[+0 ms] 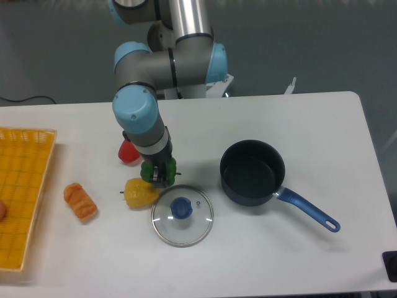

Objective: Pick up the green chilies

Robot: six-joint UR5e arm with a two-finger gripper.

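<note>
The green chilies [147,171] are a small glossy green toy at the tip of my gripper. My gripper [159,175] points straight down over them, and its dark fingers [166,176] stand on either side of the green toy. The wrist hides most of the chilies; only green bits show at the left and right of the fingers. I cannot tell whether the fingers press on the toy. The red pepper [128,151] lies behind the gripper, partly hidden by the arm.
A glass lid with a blue knob [182,215] lies just right of the yellow pepper. A dark pot with a blue handle [252,171] stands to the right. An orange croissant-like toy [80,200] and a yellow basket [25,195] are at the left.
</note>
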